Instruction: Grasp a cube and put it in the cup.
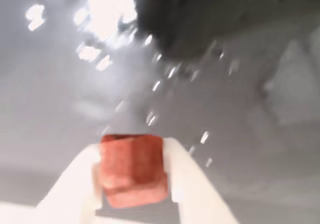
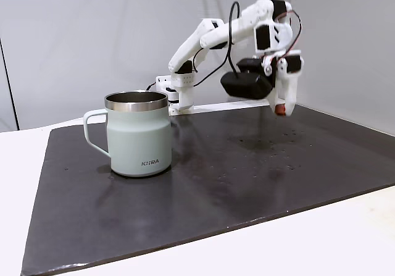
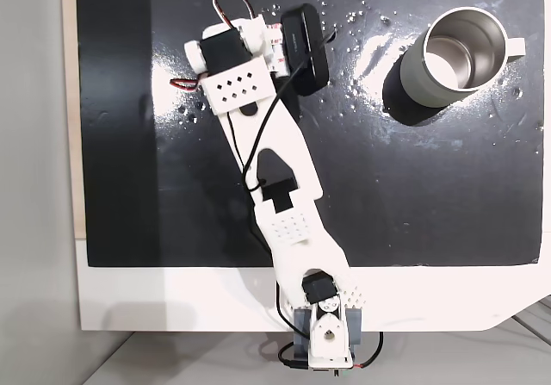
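Cube (image 1: 133,170): reddish-orange block, pinched btwn two white fingers in wrist view; edges soft w/ blur. Seen in side fixed view as small red spot (image 2: 281,109) at tip of gripper, lifted clear of mat, well apart from cup.
Gripper (image 2: 281,108): closed on cube; points downward in side fixed view, hangs above right-rear part of mat. Wrist view puts it at (image 1: 131,184), one white finger (image 1: 75,184) each side of block, touching it.
Cup (image 2: 138,133): pale mint-green mug, steel rim, dark inside, small dark lettering low on front; upright on mat, handle to left in side fixed view. Top-down fixed view shows it (image 3: 430,82) at upper right, handle to right, mouth open upward.
Arm (image 3: 267,174): white, black cable along it; base at bottom edge of top-down fixed view, reaches up and left over mat; black camera housing (image 3: 305,42) near wrist.
Mat (image 2: 247,183): dark sheet on white table (image 2: 296,251), glossy, scattered small bright specks near gripper area.
Cube vs cup: apart, arm end upper-left and cup upper-right in top-down fixed view.
Wrist view background: grey, blurred, bright glare upper left; dark blurred shape at top, can't tell what.
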Controlling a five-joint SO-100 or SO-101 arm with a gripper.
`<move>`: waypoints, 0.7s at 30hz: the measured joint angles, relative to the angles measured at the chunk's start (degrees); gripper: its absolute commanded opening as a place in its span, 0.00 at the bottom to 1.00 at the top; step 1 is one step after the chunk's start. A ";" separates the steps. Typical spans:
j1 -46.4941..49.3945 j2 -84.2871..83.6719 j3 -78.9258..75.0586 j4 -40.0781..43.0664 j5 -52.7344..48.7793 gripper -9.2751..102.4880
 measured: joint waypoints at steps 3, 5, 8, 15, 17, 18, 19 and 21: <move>0.00 6.50 3.08 0.00 0.53 0.08; 0.09 10.99 5.19 -0.18 0.79 0.08; 0.70 17.67 8.26 -0.97 0.88 0.08; 2.64 25.40 13.10 -1.41 0.88 0.08; 3.43 25.93 13.36 -1.41 1.41 0.08; 4.13 26.19 13.45 -1.41 1.76 0.08; 5.10 26.63 13.45 -1.49 2.11 0.08; 7.47 27.51 13.45 -1.49 2.55 0.08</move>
